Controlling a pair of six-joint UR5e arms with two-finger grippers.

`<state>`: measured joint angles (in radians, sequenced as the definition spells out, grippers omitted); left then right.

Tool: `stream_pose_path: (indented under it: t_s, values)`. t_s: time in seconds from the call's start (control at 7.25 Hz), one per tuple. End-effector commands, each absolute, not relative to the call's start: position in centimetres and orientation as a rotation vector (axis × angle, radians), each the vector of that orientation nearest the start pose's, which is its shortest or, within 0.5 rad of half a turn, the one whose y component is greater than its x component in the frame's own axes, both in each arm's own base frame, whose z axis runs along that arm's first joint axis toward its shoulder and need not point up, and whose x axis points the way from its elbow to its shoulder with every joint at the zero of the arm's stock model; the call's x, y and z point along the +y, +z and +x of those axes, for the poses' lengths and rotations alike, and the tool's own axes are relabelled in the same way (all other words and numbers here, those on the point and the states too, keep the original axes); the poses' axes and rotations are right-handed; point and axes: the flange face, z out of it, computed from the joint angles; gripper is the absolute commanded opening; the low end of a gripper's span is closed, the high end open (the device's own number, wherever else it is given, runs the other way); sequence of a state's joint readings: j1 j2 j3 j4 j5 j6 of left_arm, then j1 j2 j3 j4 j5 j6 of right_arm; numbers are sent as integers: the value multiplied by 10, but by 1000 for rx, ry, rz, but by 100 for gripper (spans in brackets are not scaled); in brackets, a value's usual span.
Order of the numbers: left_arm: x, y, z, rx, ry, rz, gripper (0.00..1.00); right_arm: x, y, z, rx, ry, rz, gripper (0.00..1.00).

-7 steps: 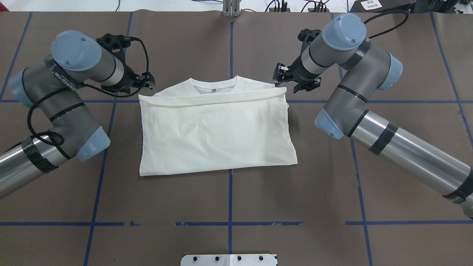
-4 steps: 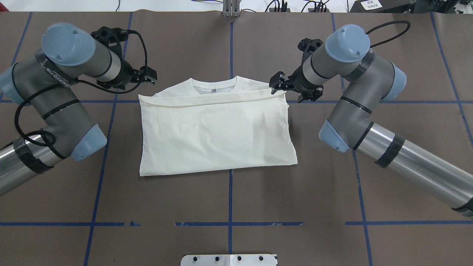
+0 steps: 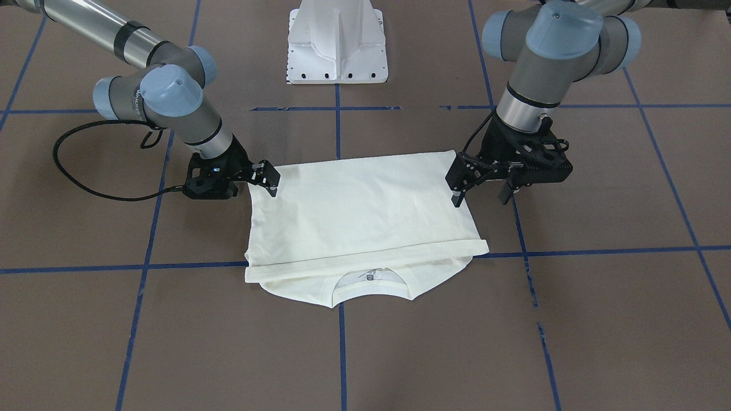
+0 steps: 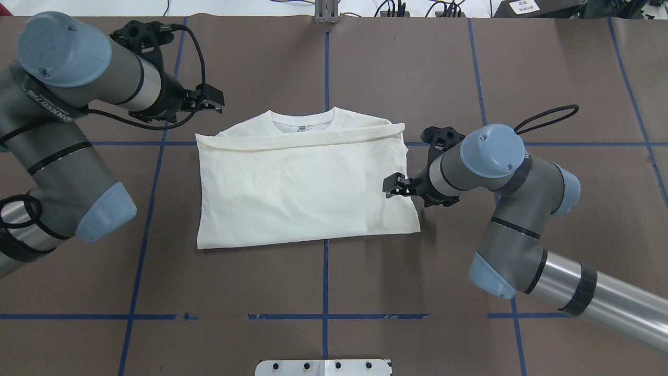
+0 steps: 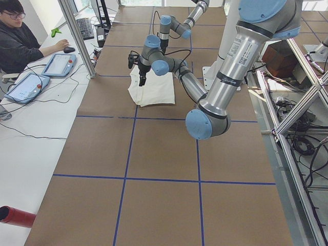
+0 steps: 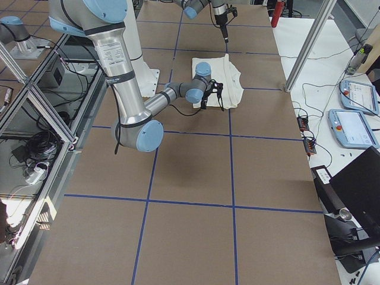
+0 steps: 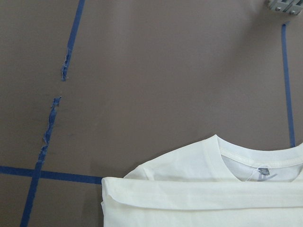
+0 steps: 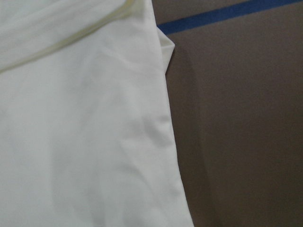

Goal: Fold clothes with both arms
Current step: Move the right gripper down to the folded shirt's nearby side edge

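The clothes are one cream shirt (image 4: 308, 183) lying folded on the brown table, plain side up, with its collar (image 3: 370, 282) at the end away from the robot. My right gripper (image 4: 410, 194) is low at the middle of the shirt's right edge, open, holding nothing. The right wrist view shows that edge of the shirt (image 8: 85, 132) close up. My left gripper (image 4: 211, 103) hangs open and empty, raised above the table just beyond the shirt's far left corner. In the front-facing view its fingers (image 3: 457, 197) stand apart. The left wrist view looks down on the collar (image 7: 255, 156).
The white pedestal base (image 3: 337, 51) stands at the robot's side of the table. Blue tape lines (image 4: 324, 277) cross the brown surface. A person (image 5: 20, 43) sits at a desk with tablets beyond the far edge. Metal framing (image 6: 35, 107) runs behind the robot.
My right gripper has travelled from the shirt's far right corner back along its right edge to mid-length. The left arm has lifted and drawn slightly away. The shirt has not moved.
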<state>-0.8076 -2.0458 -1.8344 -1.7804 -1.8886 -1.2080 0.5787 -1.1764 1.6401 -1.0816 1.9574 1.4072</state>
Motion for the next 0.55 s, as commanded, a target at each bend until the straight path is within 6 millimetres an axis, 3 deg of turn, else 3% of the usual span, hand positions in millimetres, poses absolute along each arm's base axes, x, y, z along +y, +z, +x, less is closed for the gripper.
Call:
stream_pose_path:
  t_s: [0.0,0.14,0.28,0.41]
  values:
    - [-515,244,353,959,-255,281,100,-417,352,-496,-1004,176,-7,97]
    - [-515,245,352,957,-256,281,100,-409,343,-496,-982,173,-23,59]
    - [-514,245,353,958,-255,280,100,-399,335,-497,-955,166,-44,32]
    - [-514,245,353,957,-254,281,100,-395,334,-497,-947,162,-50,25]
